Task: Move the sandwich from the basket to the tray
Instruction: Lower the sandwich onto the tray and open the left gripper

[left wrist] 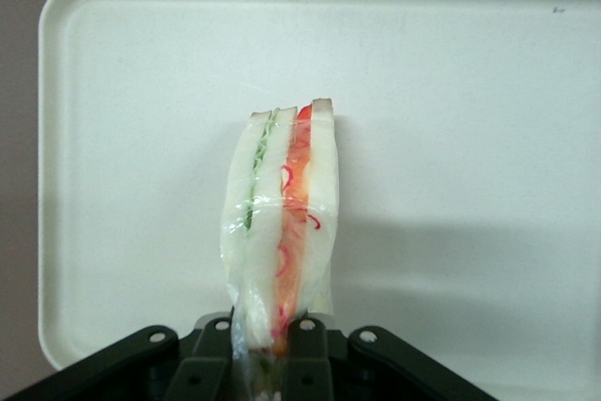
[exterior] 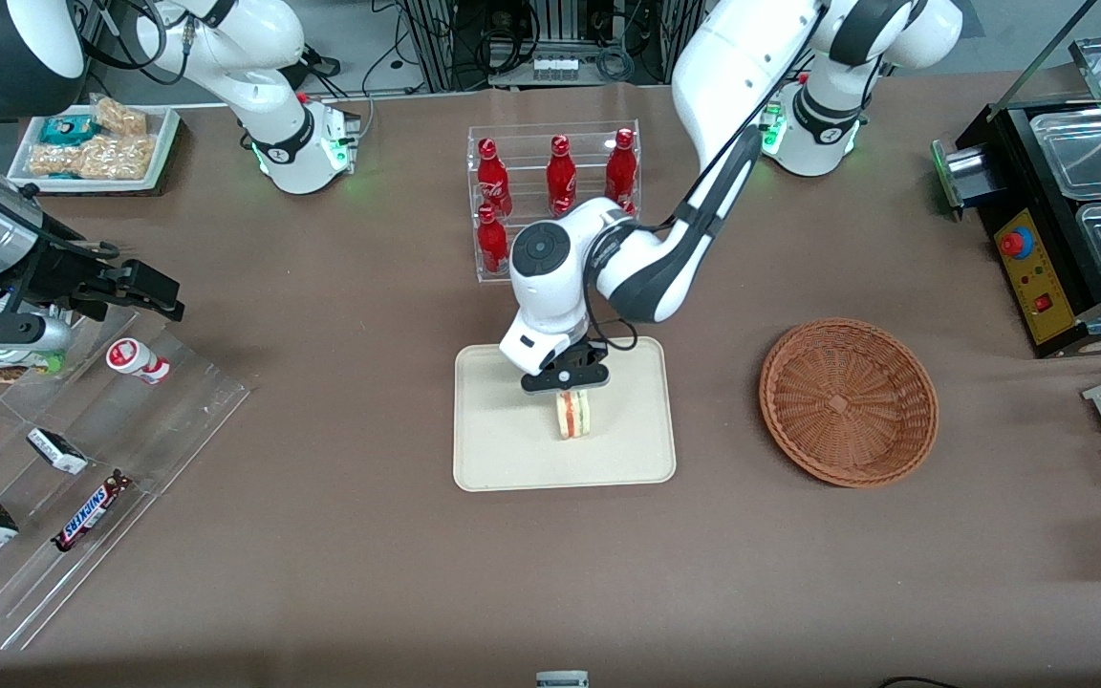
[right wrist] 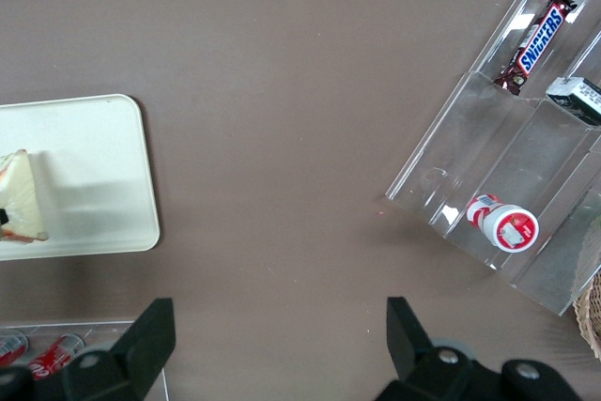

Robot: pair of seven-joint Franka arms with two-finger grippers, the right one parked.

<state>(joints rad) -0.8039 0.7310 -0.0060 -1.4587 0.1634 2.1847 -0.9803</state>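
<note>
The sandwich (exterior: 572, 415) is a pale bread wedge with red-orange and green filling in clear wrap. It stands on edge over the middle of the cream-beige tray (exterior: 512, 463). My left gripper (exterior: 570, 390) is right above it, shut on its upper end. In the left wrist view the black fingers (left wrist: 305, 349) pinch the wrapped sandwich (left wrist: 282, 204) over the tray (left wrist: 470, 91). I cannot tell whether the sandwich touches the tray. It also shows in the right wrist view (right wrist: 21, 199). The reddish-brown wicker basket (exterior: 849, 401) is empty, beside the tray toward the working arm's end.
A clear rack of red cola bottles (exterior: 555, 186) stands farther from the front camera than the tray. Clear stepped racks with snack bars (exterior: 82, 478) lie toward the parked arm's end. A black machine with metal pans (exterior: 1057, 229) stands at the working arm's end.
</note>
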